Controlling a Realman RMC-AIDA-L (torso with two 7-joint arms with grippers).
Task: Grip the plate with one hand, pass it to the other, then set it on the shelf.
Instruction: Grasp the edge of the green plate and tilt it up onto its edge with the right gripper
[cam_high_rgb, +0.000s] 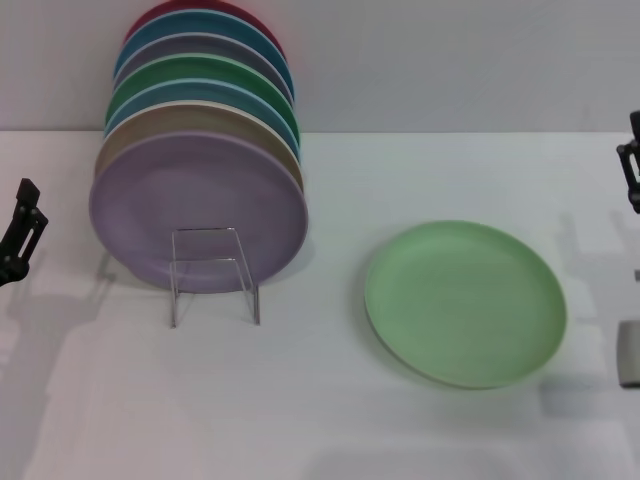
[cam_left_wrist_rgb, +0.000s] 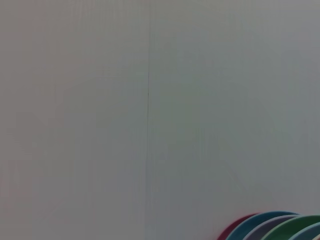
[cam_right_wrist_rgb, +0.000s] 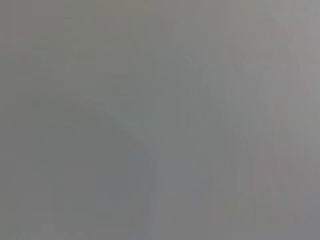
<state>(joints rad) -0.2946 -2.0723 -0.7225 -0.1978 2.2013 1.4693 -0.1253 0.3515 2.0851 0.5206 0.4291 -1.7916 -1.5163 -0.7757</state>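
Plates (cam_high_rgb: 198, 212) – eight; rack (cam_high_rgb: 213, 275) – one; hands (cam_high_rgb: 20, 235) – two.

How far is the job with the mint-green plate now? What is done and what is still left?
Nothing looks done yet. The mint-green plate lies flat on the white table, apart from the wire rack, which already holds a row of standing plates. Neither hand has it: the left gripper and the right gripper sit at the table's edges. Grasp, handover and placing all remain.

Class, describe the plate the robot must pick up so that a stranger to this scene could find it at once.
Start at the row of coloured plates standing on edge in the wire rack on the white table. Look toward the robot's right: the pale mint-green plate lies there. It alone lies flat, apart from the others.
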